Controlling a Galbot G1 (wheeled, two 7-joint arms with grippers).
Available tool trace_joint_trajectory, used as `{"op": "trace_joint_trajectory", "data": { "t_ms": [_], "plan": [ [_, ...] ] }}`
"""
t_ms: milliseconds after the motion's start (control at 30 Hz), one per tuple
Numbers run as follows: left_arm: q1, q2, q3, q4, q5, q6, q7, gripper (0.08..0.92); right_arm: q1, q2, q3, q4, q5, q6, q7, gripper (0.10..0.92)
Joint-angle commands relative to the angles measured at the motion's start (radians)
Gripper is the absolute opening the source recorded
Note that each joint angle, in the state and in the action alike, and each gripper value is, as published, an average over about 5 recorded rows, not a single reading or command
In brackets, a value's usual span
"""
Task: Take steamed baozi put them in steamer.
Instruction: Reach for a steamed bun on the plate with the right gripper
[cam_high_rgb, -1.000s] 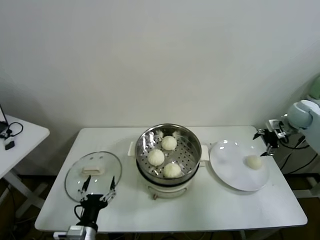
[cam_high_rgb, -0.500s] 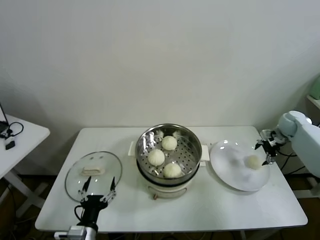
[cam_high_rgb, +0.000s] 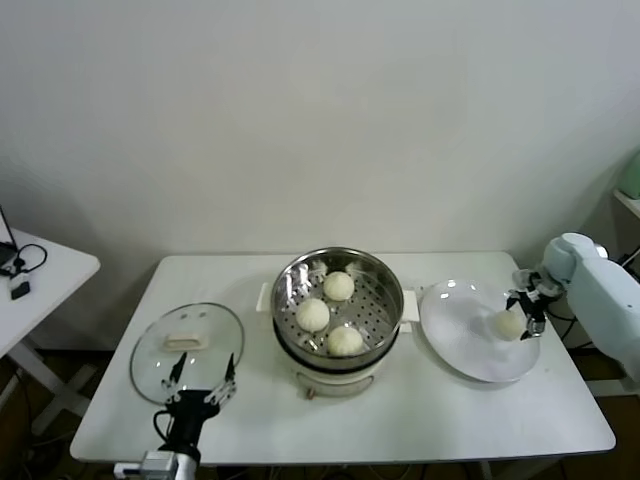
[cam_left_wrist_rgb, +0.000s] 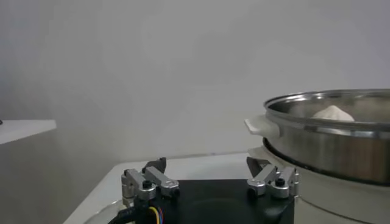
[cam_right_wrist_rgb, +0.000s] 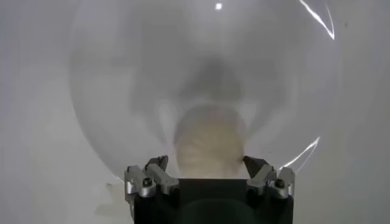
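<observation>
Straddling one bun (cam_high_rgb: 508, 324) with my right gripper (cam_high_rgb: 524, 312), fingers spread on either side, not clamped; it sits at 3 o'clock on the plate (cam_high_rgb: 460, 340). Three buns (cam_high_rgb: 313, 314) lie in the steamer (cam_high_rgb: 336, 305). Left gripper (cam_high_rgb: 201, 380) idles open by the lid (cam_high_rgb: 187, 345).

White table (cam_high_rgb: 440, 415) against a plain wall. Glass lid (cam_high_rgb: 187, 350) lying flat at its left end; white plate (cam_high_rgb: 460, 335) at right. Side table (cam_high_rgb: 45, 275) far left, carrying cables (cam_high_rgb: 20, 262).
</observation>
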Motion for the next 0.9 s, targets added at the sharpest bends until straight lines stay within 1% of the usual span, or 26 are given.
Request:
{"op": "trace_joint_trajectory", "data": {
  "t_ms": [33, 567, 900],
  "plan": [
    [0.003, -0.001, 0.007, 0.002, 0.008, -0.001, 0.0, 0.823, -0.009, 0.037, 0.032, -0.053, -0.049, 0.011, 0.01, 0.823],
    [0.004, -0.002, 0.008, 0.009, 0.011, -0.001, -0.002, 0.823, 0.005, 0.05, 0.047, -0.08, -0.033, -0.01, 0.014, 0.821],
    [0.011, -0.002, 0.005, 0.01, 0.01, -0.006, -0.002, 0.823, 0.005, 0.052, 0.05, -0.089, -0.029, -0.016, 0.012, 0.753]
  ]
}}
